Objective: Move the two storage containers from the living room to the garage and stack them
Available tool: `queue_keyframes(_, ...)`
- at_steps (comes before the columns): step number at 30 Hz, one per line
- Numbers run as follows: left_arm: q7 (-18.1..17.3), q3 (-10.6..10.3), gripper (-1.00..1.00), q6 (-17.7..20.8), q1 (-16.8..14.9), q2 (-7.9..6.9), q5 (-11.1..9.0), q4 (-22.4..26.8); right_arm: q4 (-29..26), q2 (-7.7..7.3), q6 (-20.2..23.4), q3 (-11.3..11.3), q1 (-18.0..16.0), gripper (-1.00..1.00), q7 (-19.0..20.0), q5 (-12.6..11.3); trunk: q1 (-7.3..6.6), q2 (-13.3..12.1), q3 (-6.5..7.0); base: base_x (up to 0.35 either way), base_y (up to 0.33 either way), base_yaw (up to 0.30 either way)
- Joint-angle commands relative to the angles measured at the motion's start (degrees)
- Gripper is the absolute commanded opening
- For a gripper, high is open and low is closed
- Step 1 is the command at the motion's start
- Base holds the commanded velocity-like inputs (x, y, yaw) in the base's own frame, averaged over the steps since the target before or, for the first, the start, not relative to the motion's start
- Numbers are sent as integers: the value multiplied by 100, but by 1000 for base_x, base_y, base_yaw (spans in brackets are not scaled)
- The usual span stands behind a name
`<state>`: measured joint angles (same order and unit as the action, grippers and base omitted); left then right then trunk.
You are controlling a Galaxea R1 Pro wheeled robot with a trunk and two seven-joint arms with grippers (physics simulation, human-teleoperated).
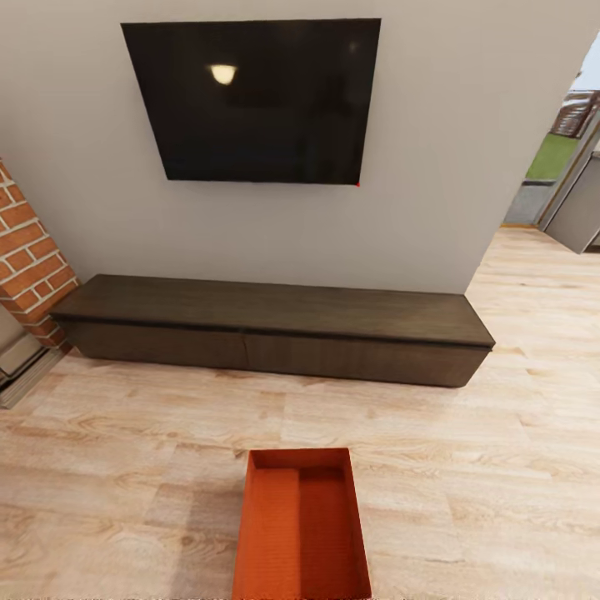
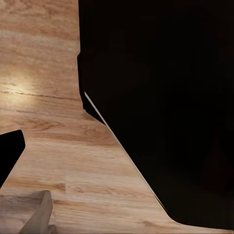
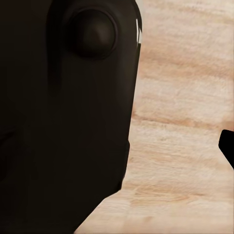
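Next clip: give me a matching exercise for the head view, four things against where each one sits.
Things:
1. orange-red rectangular storage container
2. black flat wall TV
3. dark wooden low cabinet
4. red brick column

Places:
A. far left edge
B. on the light wood plank floor, nearest the camera
C. mounted on the pale wall
D. against the wall's base, under the TV

Pairs: 1-B, 2-C, 3-D, 4-A

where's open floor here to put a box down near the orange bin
Bare wood floor lies on both sides of the orange bin, and in the strip between it and the dark low cabinet. The cabinet top is bare too. Tightest spot: the left corner by the brick wall.
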<state>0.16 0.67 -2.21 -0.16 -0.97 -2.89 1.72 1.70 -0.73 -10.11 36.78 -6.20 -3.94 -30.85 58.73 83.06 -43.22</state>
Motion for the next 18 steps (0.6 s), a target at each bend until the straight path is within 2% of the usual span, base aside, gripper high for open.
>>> queue_keyframes(1, 2, 3, 100, -16, -2, 0, -31, -1, 14, 3, -26, 48, -4, 100, -2, -44, 0, 2, -13, 0, 0, 0)
queue_keyframes(18, 4, 3, 100, -16, -2, 0, -30, 1, 14, -1, -30, 48, -4, 100, -2, -53, 0, 2, -173, 0, 0, 0)
